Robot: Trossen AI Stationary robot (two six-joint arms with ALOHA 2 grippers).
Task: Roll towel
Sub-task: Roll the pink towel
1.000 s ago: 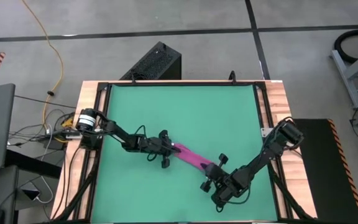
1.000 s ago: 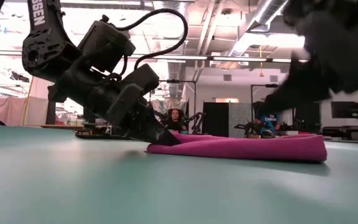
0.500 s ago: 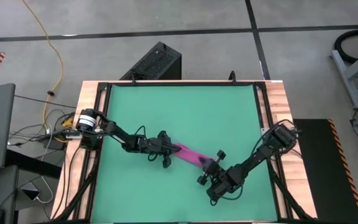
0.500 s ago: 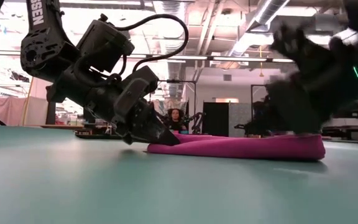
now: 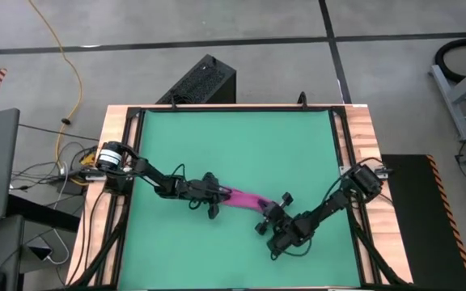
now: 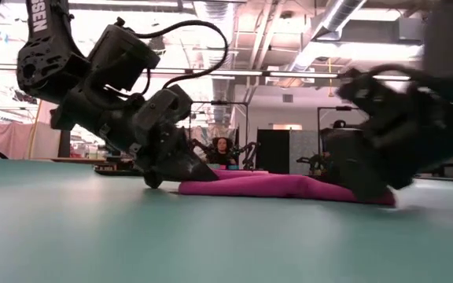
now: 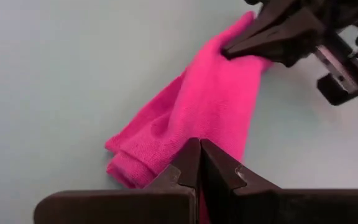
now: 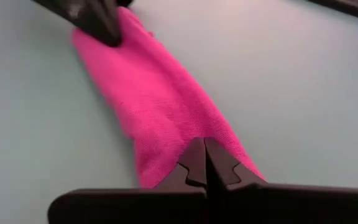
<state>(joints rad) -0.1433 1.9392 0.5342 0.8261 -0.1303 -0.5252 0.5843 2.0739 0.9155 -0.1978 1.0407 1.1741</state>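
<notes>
So we've got the big flat green table mat (image 5: pixel 241 153) with its wooden border filling most of the overhead shot, and both dark six-joint arms are reaching in toward the middle-front of it. Between them lies the small soft magenta-purple towel (image 5: pixel 245 198), already gathered into a long narrow strip running diagonally across the mat, and from table height it reads as a low, flat, layered band (image 6: pixel 278 187) resting on the surface, not a cylinder. The left gripper (image 5: pixel 214 196) sits at one end of the strip with its two fingers pinched together on the cloth; its own wrist camera shows the closed tips (image 7: pixel 200 163) pressed right into the fabric near a bunched, folded-over end. The right gripper (image 5: pixel 272 213) is at the opposite end, also clamped shut on the towel, and its wrist camera shows the joined tips (image 8: pixel 204 163) biting into the cloth where the strip widens. We can't spot the white tag in any of these shots. Our read on progress: the folding-into-a-strip part looks done, or close to it, but the actual rolling hasn't really started, since there's no spiral or coil at either end. What's left, we reckon, is curling one end over and winding it along the strip's length.
</notes>
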